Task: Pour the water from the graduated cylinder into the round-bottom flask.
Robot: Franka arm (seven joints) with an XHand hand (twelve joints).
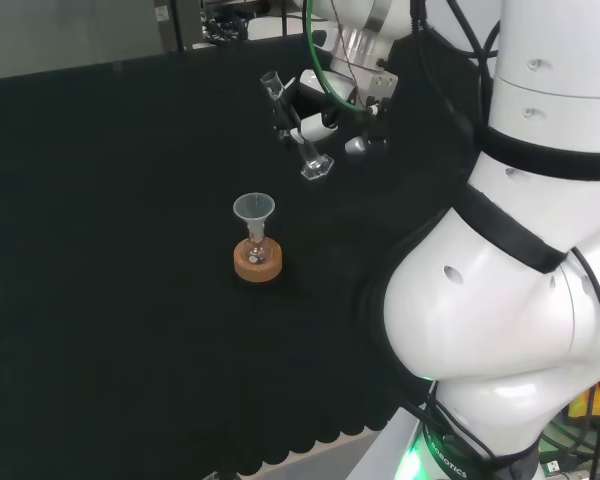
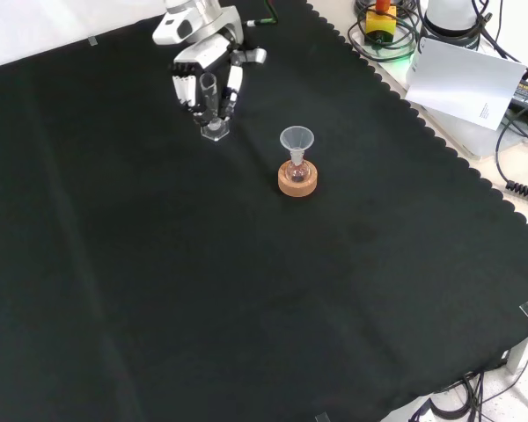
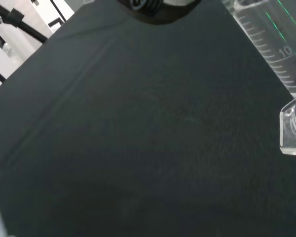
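Hand (image 2: 207, 83) curled round tilted graduated cylinder (image 2: 211, 104) lifted above the counter (image 2: 158, 281) near its far edge in the front view, funnel (image 2: 297, 141) in round-bottom flask (image 2: 297, 169) on cork ring (image 2: 297, 183) nearby

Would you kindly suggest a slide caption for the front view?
Hand grasping the graduated cylinder, beside a funnel-topped round-bottom flask on its cork ring.
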